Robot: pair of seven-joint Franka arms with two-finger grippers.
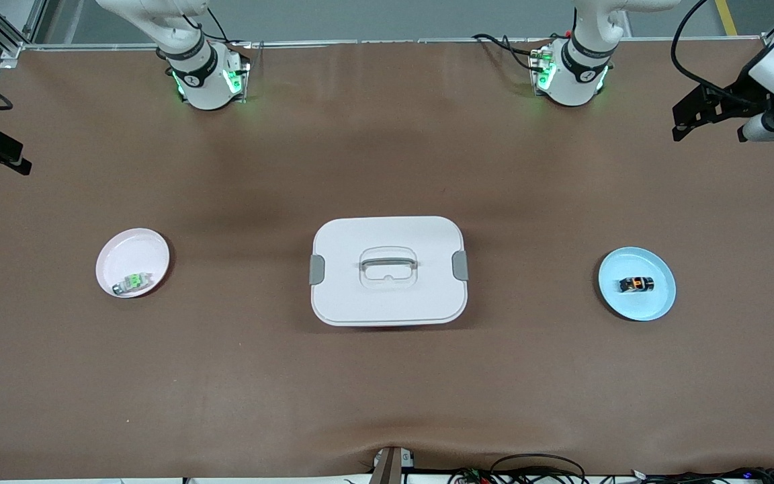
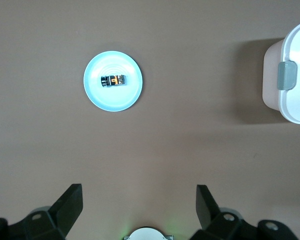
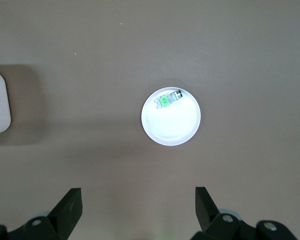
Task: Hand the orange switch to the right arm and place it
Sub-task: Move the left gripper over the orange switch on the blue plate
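orange switch (image 2: 113,80) lying mid blue plate (image 2: 98,96), toward left arm's table end | left gripper (image 2: 139,205) high above, jaws wide, empty, well apart | right gripper (image 3: 138,207) jaws wide, empty

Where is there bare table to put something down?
Bare brown table lies between the pink plate and the white box, and between that box and the blue plate. The wide strip nearer the front camera is bare too. The orange switch takes the blue plate's middle.
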